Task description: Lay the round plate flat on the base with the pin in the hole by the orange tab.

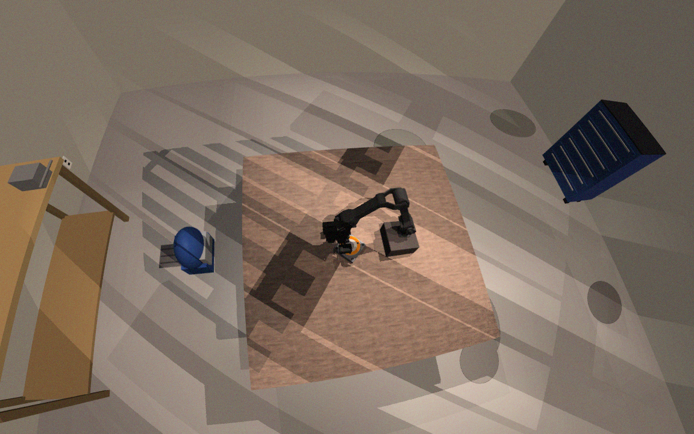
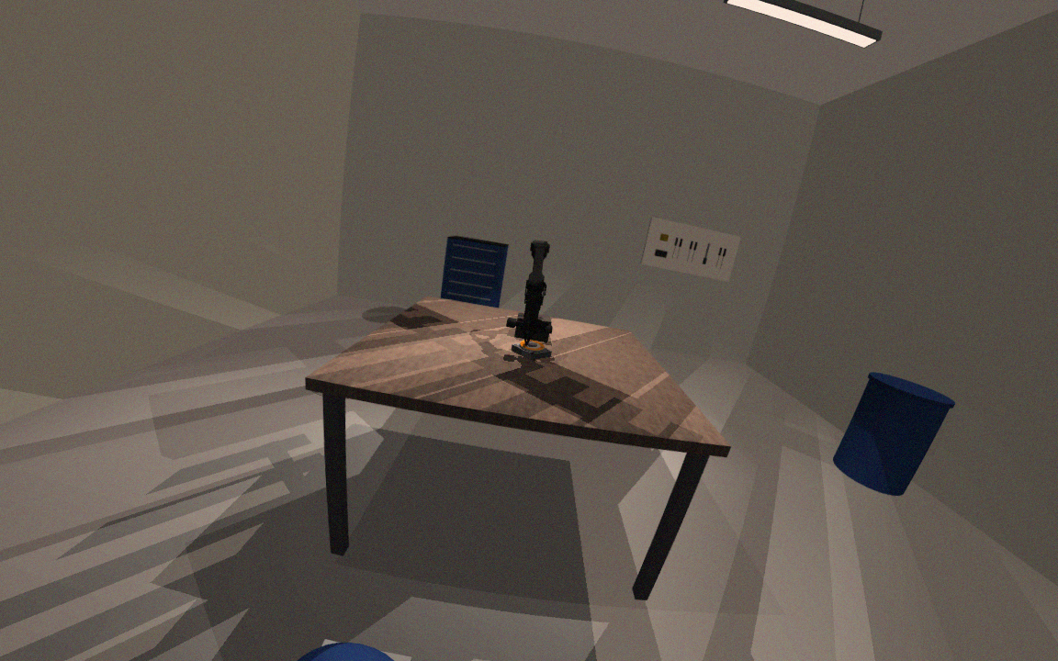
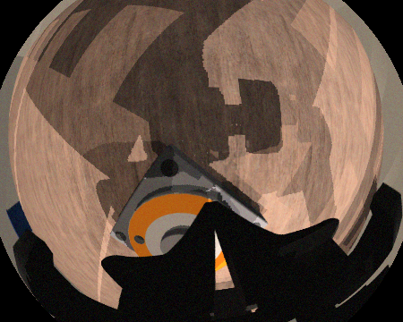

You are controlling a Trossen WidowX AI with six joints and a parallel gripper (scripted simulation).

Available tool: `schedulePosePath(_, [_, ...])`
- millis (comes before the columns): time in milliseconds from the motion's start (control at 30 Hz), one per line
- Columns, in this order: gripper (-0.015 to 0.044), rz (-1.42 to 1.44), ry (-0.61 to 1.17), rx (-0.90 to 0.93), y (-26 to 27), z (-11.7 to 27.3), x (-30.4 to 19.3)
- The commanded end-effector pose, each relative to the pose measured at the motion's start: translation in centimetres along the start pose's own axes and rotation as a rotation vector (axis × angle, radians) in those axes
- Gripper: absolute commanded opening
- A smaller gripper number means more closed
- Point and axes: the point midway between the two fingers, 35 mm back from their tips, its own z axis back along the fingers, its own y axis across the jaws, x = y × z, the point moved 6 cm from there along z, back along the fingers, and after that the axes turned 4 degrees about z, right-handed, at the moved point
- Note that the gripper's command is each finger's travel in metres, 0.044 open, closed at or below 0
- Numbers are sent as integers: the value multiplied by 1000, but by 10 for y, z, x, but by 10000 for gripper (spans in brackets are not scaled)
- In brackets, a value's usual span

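The round plate [image 1: 358, 246] [image 2: 536, 346] [image 3: 175, 204], an orange ring around a pale middle, sits over the grey square base [image 1: 350, 259] [image 3: 153, 180]. In the wrist view a small dark hole [image 3: 139, 240] shows in the orange ring at the left. My gripper [image 3: 211, 207] is shut with nothing between its fingers. Its tips overlap the plate's far right rim in the wrist view; contact cannot be told. The black fingers hide the plate's near and right parts. I cannot make out the orange tab or the pin, nor whether the plate lies flat.
The wooden table [image 1: 393, 323] [image 2: 434, 377] carries the base and the arm's dark mounting block [image 1: 400, 242]. Beyond the table stand a blue cabinet [image 1: 592, 156] [image 2: 474, 271], a blue drum [image 2: 893, 435] and a wooden bench [image 1: 4, 242]. Patchy shadows cross the table.
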Motion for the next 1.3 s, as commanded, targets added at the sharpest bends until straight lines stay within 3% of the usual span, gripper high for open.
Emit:
schedulePosePath(0, [0,-5,18,-8,-5,-3,-6])
schedulePosePath(1267, [0,-5,20,-9,-17,1,-27])
